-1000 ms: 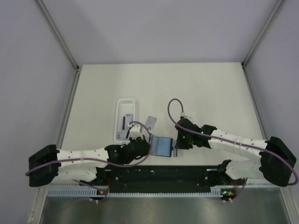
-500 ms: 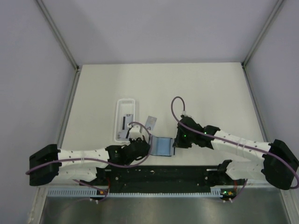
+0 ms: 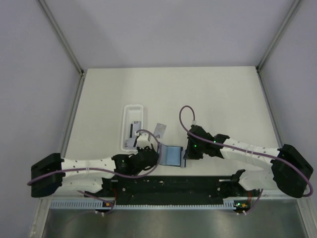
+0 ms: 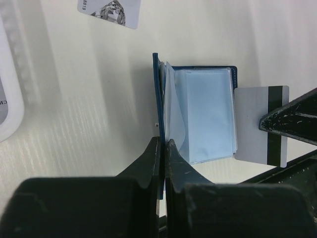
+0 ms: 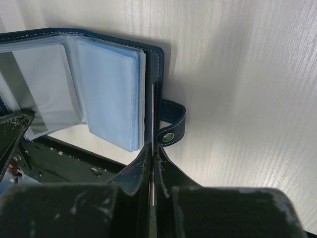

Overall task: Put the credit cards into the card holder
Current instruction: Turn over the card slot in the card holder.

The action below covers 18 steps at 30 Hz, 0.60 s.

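At the lower centre of the top view, just ahead of the arm bases, the card holder (image 4: 205,115) lay open on the surface (image 3: 223,99) with its pale blue sleeves fanned upward. The left gripper (image 4: 163,141) had its jaws together, clamped on the holder's navy left cover, pinning it in place. On the opposite side the right gripper (image 5: 151,147) was pinched shut on one credit card (image 4: 253,124), holding it by the end with the black stripe. The card's plain end met the holder's right edge. In the right wrist view it showed edge-on, running in between the stack of sleeves and the right cover, beside the snap tab (image 5: 171,131). The step in hand looked like the insertion itself: card lined up at a pocket mouth, barely entered. The next move likely called for a steady push toward the holder's spine, keeping the card flat and level with the pocket, while the left gripper held the cover firm so the holder would not slide or fold shut. Whether the leading edge had actually caught inside a sleeve could not be told. Farther up, a loose card (image 3: 159,131) lay on the surface apart from the holder. Beyond it, to the upper left, stood a long white tray (image 3: 133,110) that seemed to hold more cards.
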Motion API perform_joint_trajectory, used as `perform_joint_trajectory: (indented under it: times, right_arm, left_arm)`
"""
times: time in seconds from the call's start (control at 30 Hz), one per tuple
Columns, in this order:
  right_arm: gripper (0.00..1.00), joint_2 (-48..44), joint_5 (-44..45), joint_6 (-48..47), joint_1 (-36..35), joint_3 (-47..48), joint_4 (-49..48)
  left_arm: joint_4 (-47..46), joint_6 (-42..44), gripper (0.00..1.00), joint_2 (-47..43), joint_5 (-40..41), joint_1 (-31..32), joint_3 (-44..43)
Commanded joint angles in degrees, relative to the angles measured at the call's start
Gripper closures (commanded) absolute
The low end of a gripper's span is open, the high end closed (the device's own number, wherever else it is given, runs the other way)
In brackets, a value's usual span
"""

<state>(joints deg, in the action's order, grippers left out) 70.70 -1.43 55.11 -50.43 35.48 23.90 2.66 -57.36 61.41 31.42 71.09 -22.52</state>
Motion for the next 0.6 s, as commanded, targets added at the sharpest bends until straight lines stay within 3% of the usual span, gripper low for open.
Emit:
perform_joint_trajectory:
  times: [0.0, 0.23, 0.3, 0.47, 0.57]
  right_arm:
    - [1.00, 0.6, 0.2, -0.1, 0.8, -0.7, -2.1]
    - [1.00, 0.7, 0.1, -0.2, 1.0, -1.3, -2.1]
    - [1.00, 0.6, 0.1, -0.2, 1.0, -1.5, -2.1]
    - [1.00, 0.3, 0.0, -0.3, 1.0, -1.6, -2.3]
    - [1.00, 0.0, 0.0, -0.3, 1.3, -1.7, -2.4]
  left_arm:
    - [1.3, -0.9, 0.88, 0.0, 2.2, 0.3, -0.9]
    - [8.9, -1.4, 0.47, -4.5, 6.2, 0.3, -2.6]
    - [11.5, -0.5, 0.40, -7.1, 7.9, 0.3, -3.9]
    - [13.7, 6.5, 0.35, -13.2, 10.3, 0.3, -8.7]
    - [9.9, 13.0, 0.37, -15.3, 7.7, 0.3, -10.9]
